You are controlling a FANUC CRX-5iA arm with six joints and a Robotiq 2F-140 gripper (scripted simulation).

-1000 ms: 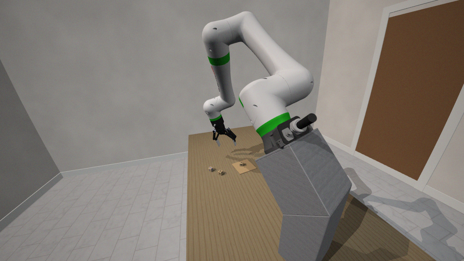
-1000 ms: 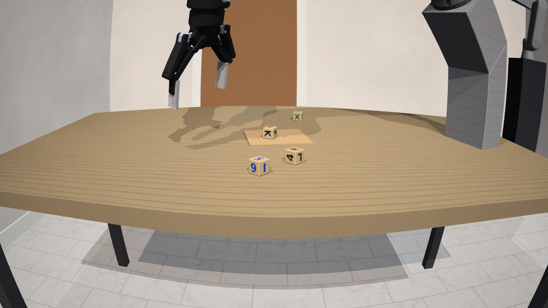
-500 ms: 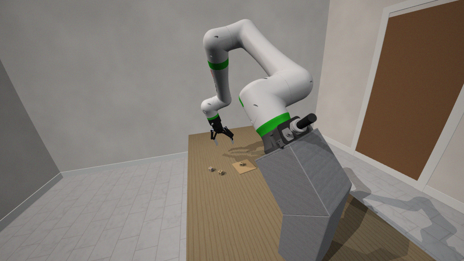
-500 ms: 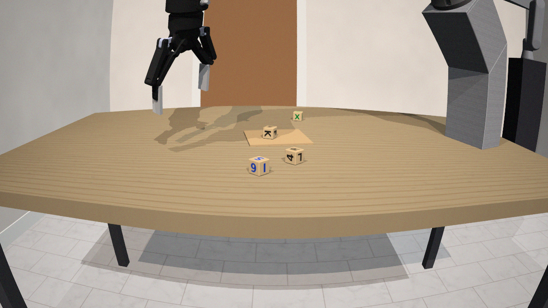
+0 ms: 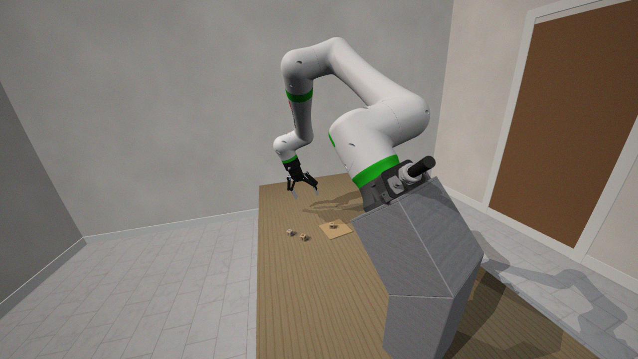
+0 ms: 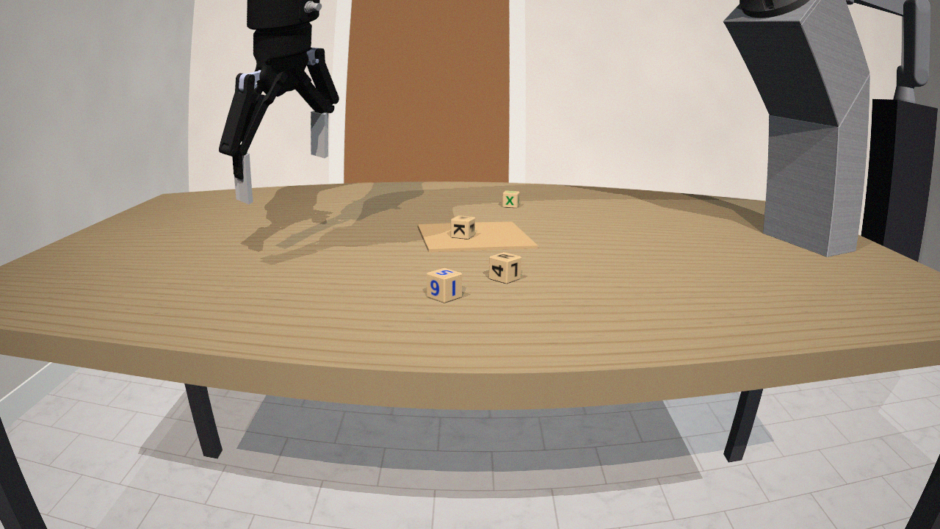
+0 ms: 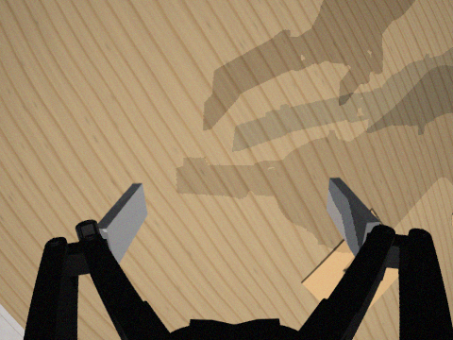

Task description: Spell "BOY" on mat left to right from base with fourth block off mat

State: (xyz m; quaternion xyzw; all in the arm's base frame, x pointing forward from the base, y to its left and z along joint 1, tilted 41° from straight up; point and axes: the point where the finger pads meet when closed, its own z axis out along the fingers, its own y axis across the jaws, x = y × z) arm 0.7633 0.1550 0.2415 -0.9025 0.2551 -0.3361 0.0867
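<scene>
A wood-grained surface (image 5: 285, 290) (image 6: 460, 328) (image 7: 118, 118) on dark legs stands over pale floor tiles, with grey and cream walls and a brown door (image 5: 570, 124) (image 6: 427, 92). The fingers (image 5: 294, 194) (image 6: 244, 181) are spread wide, grasping nothing, above the surface. One block (image 5: 331, 225) (image 6: 462, 227) sits on the mat (image 5: 332, 234) (image 6: 433, 243) (image 7: 326, 276); a blue-marked block (image 5: 289, 232) (image 6: 444, 285), a black-marked block (image 5: 303, 237) (image 6: 504, 268) and a green-marked block (image 6: 510, 200) lie off it.

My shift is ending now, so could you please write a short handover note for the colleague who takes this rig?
Gripper: open, holding nothing, above the table, away from the blocks.
Mat: flat on the table, bearing the K-sided block.
Off the mat: blue-marked block, 4-sided block, green X block.
Done: one block on the mat; its top letter is unclear here.
Left: complete upright "BOY" row, fourth block off.
</scene>
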